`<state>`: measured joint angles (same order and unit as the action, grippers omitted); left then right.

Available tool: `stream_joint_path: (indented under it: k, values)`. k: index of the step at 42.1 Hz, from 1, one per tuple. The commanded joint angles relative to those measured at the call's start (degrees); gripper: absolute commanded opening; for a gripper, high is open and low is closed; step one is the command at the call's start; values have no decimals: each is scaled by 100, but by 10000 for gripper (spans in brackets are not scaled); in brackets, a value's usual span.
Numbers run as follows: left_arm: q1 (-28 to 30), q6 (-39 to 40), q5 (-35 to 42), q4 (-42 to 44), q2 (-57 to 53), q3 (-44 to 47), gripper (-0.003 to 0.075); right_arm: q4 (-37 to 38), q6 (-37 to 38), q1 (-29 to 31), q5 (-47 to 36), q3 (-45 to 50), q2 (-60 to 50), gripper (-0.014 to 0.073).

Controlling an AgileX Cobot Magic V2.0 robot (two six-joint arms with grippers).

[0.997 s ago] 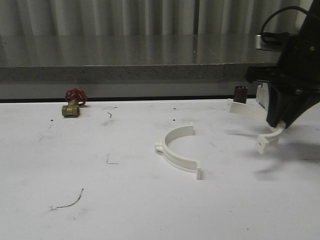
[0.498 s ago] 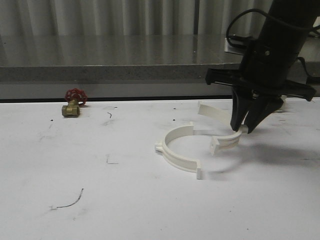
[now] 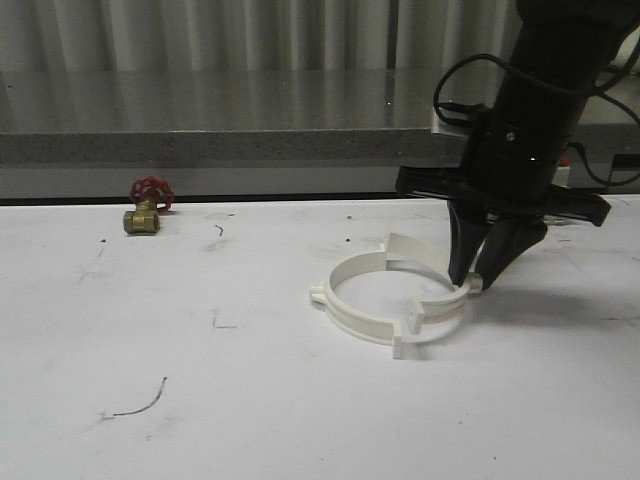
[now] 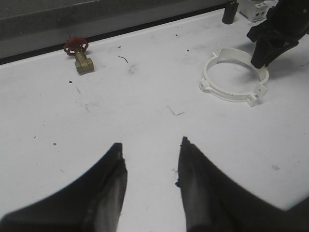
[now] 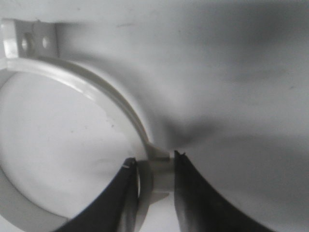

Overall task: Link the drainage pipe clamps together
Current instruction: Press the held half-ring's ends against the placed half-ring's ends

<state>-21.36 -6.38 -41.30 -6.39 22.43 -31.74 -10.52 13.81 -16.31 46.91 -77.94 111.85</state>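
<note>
Pinching one white half-ring by its band, right claw clamped, pressed against resting half (ring nearly closed), left claw apart, near table's front edge.

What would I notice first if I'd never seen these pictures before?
Your eye goes first to the big black right gripper near the right side of the table, pinching one white clamp half beside the other half, so the two nearly make a ring. Next, the little brass valve with its red wheel at the far left edge. The left gripper hangs open over bare table.
</note>
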Motion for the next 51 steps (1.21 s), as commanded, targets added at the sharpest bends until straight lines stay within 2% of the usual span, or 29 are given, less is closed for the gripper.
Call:
stream_joint_path:
  k: [1, 51]
  values:
    - [13, 14, 417, -84, 83, -160, 262, 38, -7, 1, -127, -179, -293, 174]
    - [13, 14, 417, -84, 83, -160, 262, -15, 220, -32, -128, -167, -204, 174]
